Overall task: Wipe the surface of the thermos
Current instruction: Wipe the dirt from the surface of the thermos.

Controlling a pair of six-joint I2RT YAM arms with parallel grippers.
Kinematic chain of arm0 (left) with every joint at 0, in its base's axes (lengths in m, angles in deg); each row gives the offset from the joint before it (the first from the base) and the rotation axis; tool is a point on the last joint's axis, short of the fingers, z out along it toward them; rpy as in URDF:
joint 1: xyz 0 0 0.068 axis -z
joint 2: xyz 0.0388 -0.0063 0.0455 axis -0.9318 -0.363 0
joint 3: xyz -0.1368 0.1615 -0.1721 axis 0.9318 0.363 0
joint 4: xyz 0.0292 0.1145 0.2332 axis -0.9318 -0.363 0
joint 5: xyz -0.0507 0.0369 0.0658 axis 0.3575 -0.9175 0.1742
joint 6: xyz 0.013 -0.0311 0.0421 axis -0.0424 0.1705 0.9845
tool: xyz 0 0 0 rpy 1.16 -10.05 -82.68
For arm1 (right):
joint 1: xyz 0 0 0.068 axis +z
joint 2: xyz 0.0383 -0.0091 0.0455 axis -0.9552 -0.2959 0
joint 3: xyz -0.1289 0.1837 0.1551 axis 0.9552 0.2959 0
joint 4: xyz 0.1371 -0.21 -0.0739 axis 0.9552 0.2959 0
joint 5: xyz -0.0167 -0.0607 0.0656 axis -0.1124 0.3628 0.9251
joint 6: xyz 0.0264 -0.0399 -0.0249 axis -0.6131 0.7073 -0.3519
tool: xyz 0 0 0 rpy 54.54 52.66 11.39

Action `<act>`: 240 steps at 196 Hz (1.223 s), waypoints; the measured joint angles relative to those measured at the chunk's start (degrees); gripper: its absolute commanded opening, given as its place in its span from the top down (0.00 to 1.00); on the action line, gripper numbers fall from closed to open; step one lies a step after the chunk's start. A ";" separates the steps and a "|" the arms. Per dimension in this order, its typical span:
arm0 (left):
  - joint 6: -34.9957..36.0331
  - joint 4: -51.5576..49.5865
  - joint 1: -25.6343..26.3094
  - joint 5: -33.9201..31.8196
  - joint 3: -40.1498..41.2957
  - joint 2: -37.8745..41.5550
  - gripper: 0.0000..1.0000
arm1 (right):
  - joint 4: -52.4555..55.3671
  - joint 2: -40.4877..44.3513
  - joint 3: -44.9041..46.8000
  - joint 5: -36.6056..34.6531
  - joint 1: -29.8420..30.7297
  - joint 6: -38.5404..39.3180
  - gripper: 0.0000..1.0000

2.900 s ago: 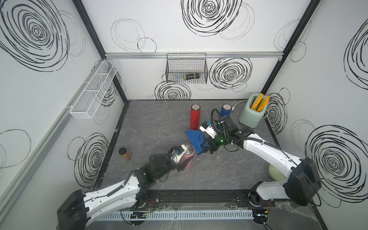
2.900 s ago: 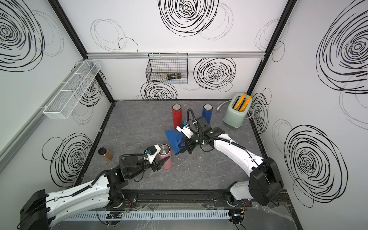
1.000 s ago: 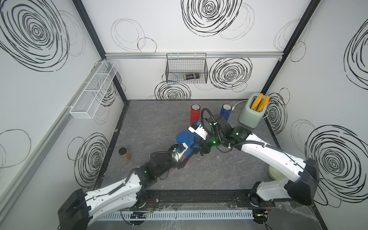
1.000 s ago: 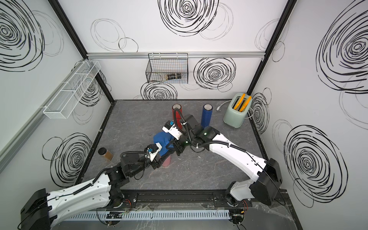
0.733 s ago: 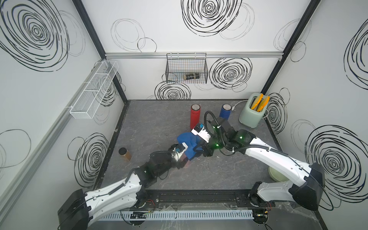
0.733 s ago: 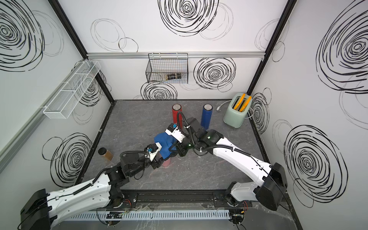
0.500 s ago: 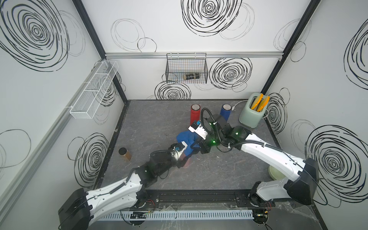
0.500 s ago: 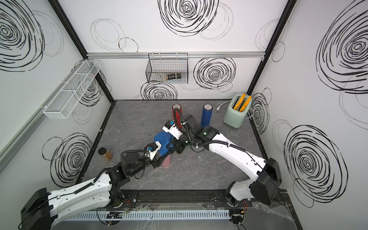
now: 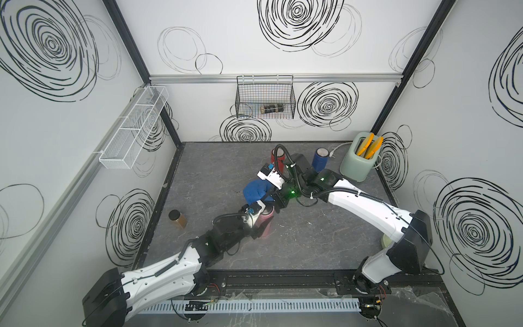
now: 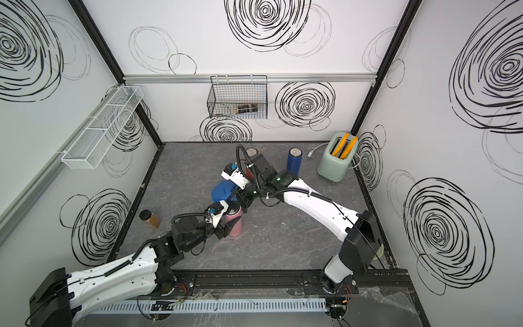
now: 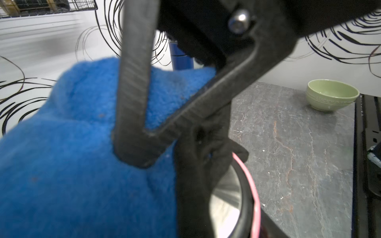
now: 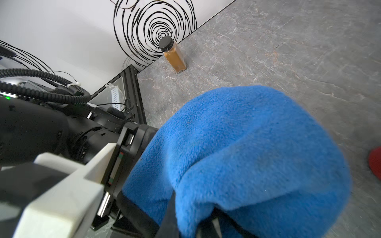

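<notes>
A pink thermos stands upright mid-table, and my left gripper is shut around its body from the left-front. Its pink rim and steel lid show in the left wrist view. My right gripper is shut on a bunched blue cloth. The cloth hangs over the thermos's top, on its far-left side. That cloth fills much of the left wrist view and covers the right jaws in the right wrist view, cloth.
A red thermos and a blue thermos stand at the back, with a green toaster to their right. A spice jar stands near the left wall. A green bowl sits at the right front.
The right arm brought the cloth from beside the thermos onto its top, then moved it slightly toward the front and back again. The left gripper kept its hold on the thermos.
</notes>
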 measured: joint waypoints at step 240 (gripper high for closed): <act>-68.43 -3.17 -37.16 -3.19 -11.80 11.80 1.00 | -23.93 11.89 16.31 10.12 -13.99 -7.39 1.00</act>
